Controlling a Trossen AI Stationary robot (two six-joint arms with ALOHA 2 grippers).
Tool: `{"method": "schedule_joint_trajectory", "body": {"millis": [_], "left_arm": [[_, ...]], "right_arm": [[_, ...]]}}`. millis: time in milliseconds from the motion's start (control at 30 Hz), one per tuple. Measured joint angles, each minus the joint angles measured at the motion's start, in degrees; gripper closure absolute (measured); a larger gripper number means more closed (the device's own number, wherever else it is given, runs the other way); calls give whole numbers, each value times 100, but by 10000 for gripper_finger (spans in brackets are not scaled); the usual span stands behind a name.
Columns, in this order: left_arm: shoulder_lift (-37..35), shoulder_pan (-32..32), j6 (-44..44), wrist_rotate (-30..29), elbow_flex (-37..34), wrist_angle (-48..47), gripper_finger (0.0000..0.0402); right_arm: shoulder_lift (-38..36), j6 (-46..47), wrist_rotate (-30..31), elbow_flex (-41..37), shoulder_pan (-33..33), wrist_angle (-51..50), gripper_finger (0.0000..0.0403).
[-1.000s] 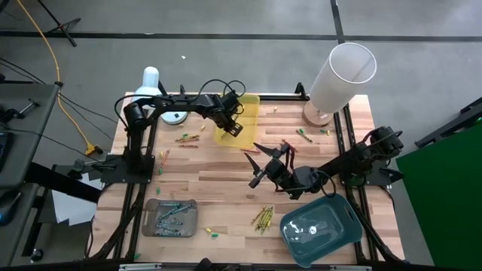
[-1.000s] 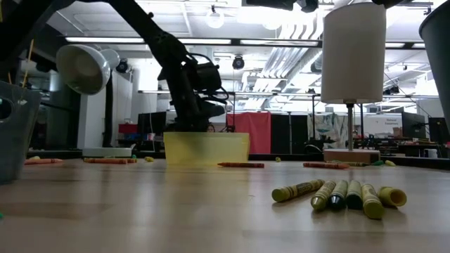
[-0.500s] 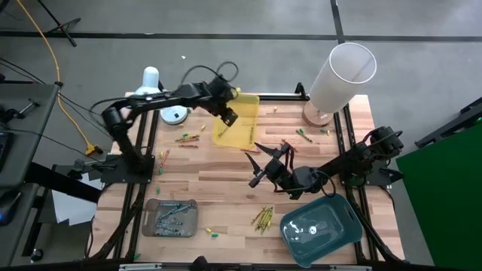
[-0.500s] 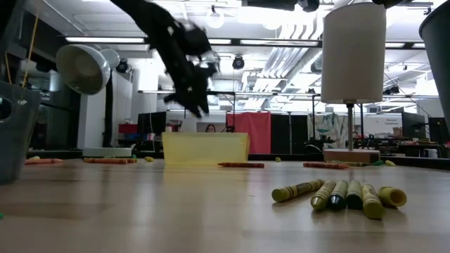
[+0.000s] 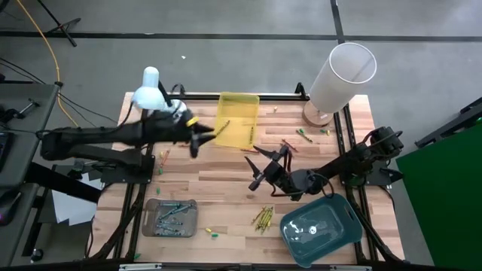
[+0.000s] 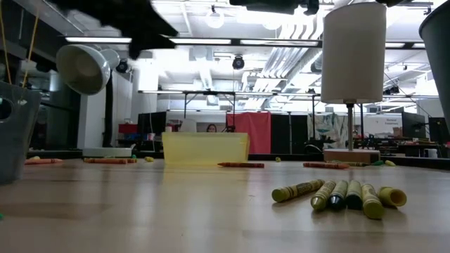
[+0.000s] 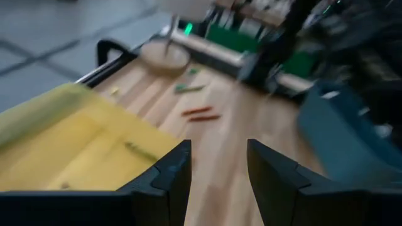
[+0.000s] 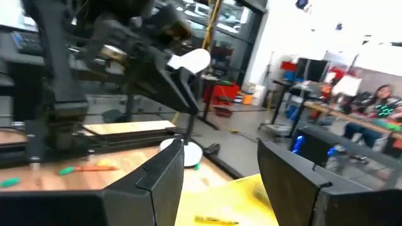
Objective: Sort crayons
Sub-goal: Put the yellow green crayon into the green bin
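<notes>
Wooden bench (image 5: 226, 188), sorting barely begun: two olive crayons (image 5: 245, 129) inside yellow tray (image 5: 237, 120); olive bunch (image 5: 262, 217) and red-orange crayons (image 5: 187, 138) scattered around that tray. Left hand (image 5: 197, 137) beside tray, spread, empty. Right hand (image 5: 260, 165) below tray, spread, empty.

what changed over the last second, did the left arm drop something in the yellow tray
The left gripper pulled back from over the yellow tray toward the table's left side and is now open and empty. A yellow-olive crayon lies in the tray, released by the left gripper. The right gripper, the teal tray and the crayon cluster stayed put.
</notes>
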Motion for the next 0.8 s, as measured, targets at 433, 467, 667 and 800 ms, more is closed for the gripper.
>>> {"method": "schedule_joint_trajectory", "body": {"millis": [433,467,667,800], "left_arm": [[-2136,-1335,289,-554,-2951,3367,261],[-2152,-1353,346,-556,-2998,3450,261],[-2192,-1378,508,-501,-3030,3774,261],[-2227,-1378,597,-366,-3030,3812,261]], "right_arm": [[136,4247,-5047,1237,-1288,-5809,207],[217,4392,-5473,1450,-1341,-6320,207],[787,4544,-6707,2814,-1005,-8737,215],[1190,3436,-6232,3667,-546,-9764,225]]}}
